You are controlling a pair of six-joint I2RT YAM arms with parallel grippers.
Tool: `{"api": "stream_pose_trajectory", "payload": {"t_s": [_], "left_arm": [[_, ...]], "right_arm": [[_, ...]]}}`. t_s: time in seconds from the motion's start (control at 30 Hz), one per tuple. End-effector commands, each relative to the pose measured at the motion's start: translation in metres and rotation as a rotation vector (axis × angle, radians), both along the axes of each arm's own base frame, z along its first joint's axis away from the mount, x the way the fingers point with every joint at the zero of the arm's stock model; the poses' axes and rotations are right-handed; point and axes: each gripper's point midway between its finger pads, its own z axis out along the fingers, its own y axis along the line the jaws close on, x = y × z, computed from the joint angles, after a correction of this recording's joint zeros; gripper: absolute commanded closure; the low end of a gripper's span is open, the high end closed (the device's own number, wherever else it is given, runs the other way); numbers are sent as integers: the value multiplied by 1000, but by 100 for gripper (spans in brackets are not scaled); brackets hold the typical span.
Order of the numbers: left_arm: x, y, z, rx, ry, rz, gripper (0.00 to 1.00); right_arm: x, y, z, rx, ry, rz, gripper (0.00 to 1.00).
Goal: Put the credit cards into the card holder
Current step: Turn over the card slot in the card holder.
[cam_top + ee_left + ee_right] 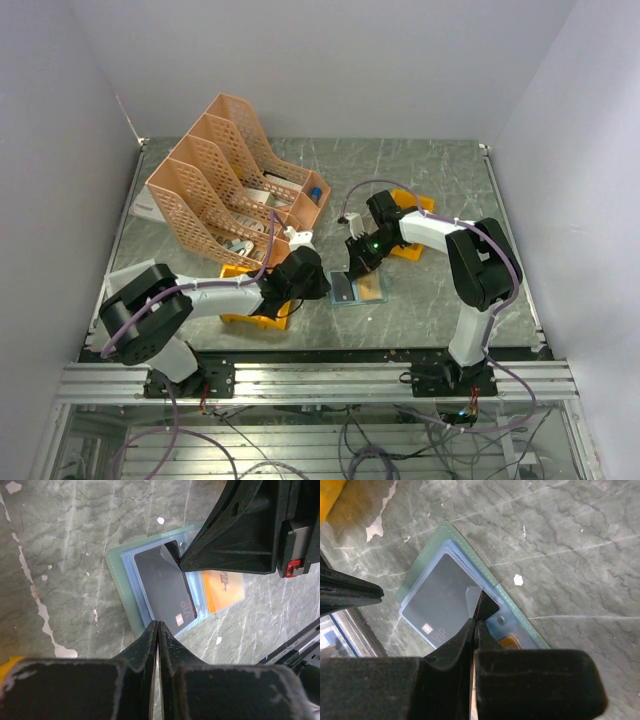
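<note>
The grey-green card holder (358, 301) (118, 576) (470, 544) lies open on the table between both arms. A dark credit card (162, 582) (437, 602) marked VIP sits in its clear sleeve, with one corner bare near the fold. An orange card (226, 586) (512, 641) fills the other side. My left gripper (326, 284) (157, 624) is shut and empty near the holder's outer edge. My right gripper (354, 268) (478, 616) is shut, its tips touching the dark card's bare corner beside a lifted flap of sleeve.
A peach lattice file rack (225, 185) stands at the back left. One orange-yellow bin (252, 319) lies under the left arm and another (412, 250) behind the right arm. The table's front rail (320, 378) runs under the arm bases.
</note>
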Motion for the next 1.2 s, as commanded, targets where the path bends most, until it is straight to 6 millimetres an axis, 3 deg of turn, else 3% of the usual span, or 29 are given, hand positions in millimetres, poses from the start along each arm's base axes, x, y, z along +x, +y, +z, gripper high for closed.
{"api": "stream_pose_trajectory", "payload": {"t_s": [0.0,0.17,0.33,0.63,1.17], "left_arm": [[5,-10,1,3,3,-29,87],[8,-2,-8,74,19,-5,83],[11,6,-10,122,15,15,86],[10,-3,-19,131,42,-15,93],[9,-15,-21,106,60,-48,93]], "right_arm": [[6,-3,-7,-48,-16,-2,100],[6,-5,-12,-69,-4,-6,100],[5,-5,-13,-70,2,-6,100],[5,-4,-13,-69,0,-5,100],[4,-3,-13,-66,4,-4,100]]}}
